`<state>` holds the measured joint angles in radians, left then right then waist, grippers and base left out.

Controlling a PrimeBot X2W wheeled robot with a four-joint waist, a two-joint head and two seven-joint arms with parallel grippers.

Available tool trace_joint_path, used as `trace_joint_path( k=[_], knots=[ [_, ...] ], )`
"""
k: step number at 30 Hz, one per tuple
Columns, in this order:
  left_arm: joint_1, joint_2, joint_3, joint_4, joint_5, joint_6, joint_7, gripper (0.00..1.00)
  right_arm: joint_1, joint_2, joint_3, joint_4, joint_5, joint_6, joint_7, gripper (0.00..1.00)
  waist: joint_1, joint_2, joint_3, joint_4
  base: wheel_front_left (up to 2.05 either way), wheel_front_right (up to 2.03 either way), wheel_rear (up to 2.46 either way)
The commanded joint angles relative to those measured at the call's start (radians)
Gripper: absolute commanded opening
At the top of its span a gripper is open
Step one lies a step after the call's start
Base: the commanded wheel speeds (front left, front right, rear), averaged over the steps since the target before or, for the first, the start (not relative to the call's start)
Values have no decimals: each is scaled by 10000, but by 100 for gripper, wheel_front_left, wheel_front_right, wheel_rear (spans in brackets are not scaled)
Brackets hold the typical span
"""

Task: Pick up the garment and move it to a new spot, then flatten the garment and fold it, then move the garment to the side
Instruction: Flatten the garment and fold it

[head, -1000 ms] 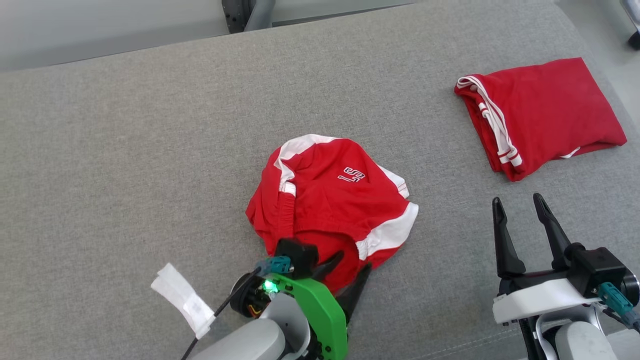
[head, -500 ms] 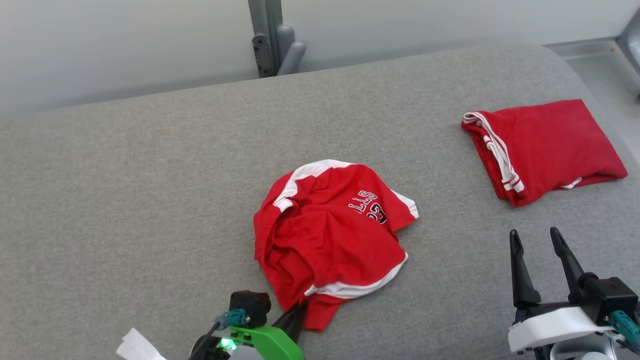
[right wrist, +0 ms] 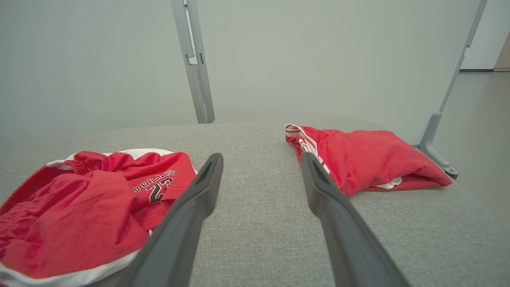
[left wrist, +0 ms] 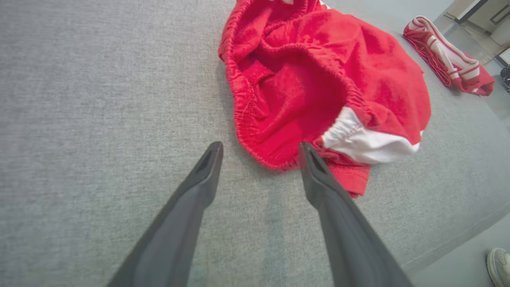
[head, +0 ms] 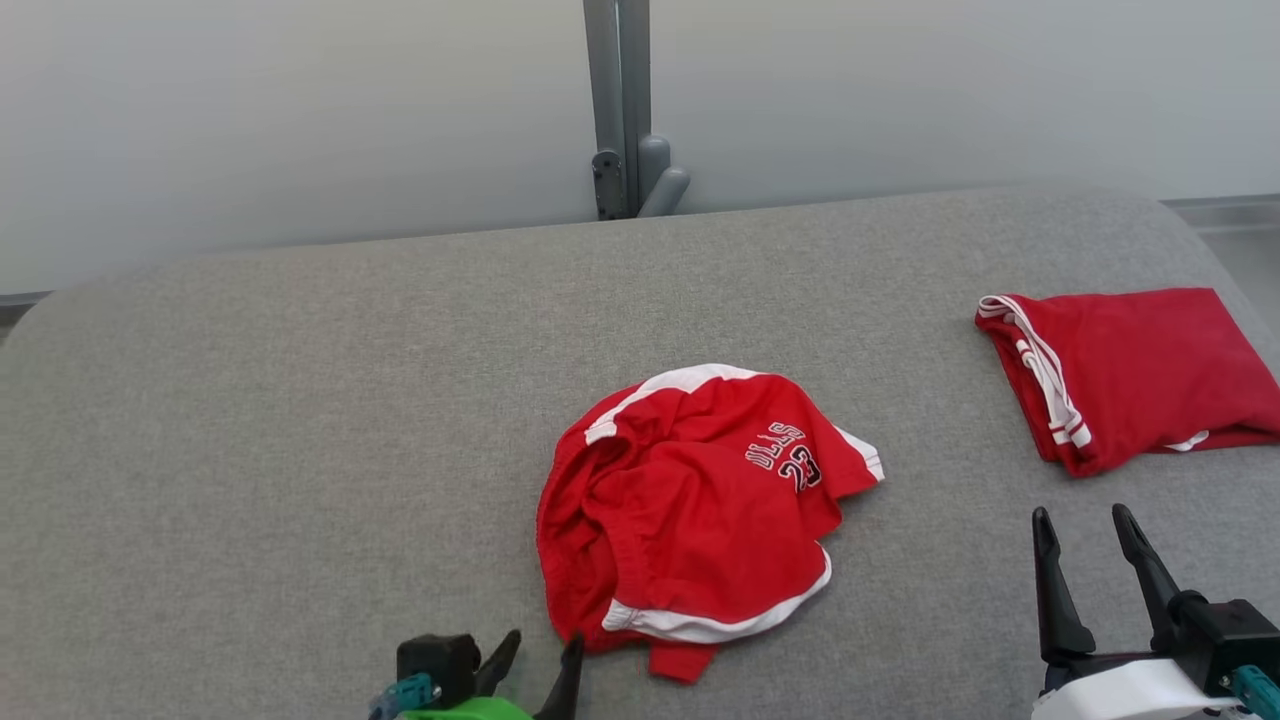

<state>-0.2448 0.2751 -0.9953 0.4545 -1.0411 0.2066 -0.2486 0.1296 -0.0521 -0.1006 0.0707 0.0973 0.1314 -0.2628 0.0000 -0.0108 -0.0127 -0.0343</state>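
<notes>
Grey surface (head: 250,400) bears one crumpled garment (head: 690,520), one folded garment (head: 1140,370).

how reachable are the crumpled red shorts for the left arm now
Probably yes: the left gripper has its fingers open at the near edge of the crumpled red shorts, and nothing lies between them on the grey cushion.

The left gripper's (left wrist: 259,146) two long dark fingers (left wrist: 191,199) stand spread apart, empty, over the grey fabric-covered tabletop (left wrist: 79,99). Just beyond their tips lies a crumpled red garment with white trim (left wrist: 318,79); a folded red garment with white stripes (left wrist: 446,59) sits well apart.
</notes>
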Motion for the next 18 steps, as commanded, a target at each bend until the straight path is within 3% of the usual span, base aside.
trace_joint_path(
  k=[1,9,13,18],
  knots=[
    [281,129,175,29,230,79,-105,100,203,-44,-49,-40,-33,-15,-26,100,0,108,-260,238,0,0,0],
    [1937,372,2664,-1029,1682,137,-161,100,552,-56,-312,-196,-25,-15,-26,100,0,108,-526,445,0,0,0],
    [3042,260,4330,-1899,3126,-158,-164,100,725,-49,-465,-254,-55,-15,-26,100,0,108,-588,629,0,0,0],
    [3810,-95,5614,-2575,4491,-712,-162,100,768,-35,-525,-226,-53,-15,-26,100,0,108,-626,785,0,0,0]
  ],
)
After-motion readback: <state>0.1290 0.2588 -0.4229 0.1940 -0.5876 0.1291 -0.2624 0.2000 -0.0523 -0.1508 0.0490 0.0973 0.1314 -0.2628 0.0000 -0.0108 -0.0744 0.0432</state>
